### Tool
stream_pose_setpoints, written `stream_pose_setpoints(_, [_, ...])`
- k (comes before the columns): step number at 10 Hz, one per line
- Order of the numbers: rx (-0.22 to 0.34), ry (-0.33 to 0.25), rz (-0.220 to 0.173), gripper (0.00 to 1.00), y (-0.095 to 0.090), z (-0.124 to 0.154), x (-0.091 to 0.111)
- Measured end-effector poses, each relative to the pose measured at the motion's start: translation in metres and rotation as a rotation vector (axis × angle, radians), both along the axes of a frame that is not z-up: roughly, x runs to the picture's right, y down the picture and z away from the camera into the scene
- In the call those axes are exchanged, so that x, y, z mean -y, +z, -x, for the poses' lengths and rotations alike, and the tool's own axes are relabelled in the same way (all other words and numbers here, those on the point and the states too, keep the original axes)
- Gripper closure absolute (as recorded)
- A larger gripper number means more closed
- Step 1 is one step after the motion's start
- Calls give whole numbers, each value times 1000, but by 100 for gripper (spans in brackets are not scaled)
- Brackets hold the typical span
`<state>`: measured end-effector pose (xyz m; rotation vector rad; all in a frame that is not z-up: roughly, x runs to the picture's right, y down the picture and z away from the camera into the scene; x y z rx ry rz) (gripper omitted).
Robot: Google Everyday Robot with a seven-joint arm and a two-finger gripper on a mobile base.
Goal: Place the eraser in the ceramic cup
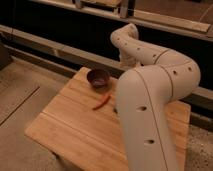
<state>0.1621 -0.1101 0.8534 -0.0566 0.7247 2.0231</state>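
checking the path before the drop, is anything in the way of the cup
Nothing covers the cup; a red thing lies on the table near it, apart. The gripper and eraser are not visible, likely behind the arm.

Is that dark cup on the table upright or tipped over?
Upright: the ceramic cup sits mouth up on the table. The gripper is hidden behind the arm.
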Motion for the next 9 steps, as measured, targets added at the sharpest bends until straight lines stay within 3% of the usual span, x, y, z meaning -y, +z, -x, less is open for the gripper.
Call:
stream_pose_setpoints(6, [92,78,-106,20,-51,8,50])
stream_pose_setpoints(9, [95,75,-104,20,-50,11,49])
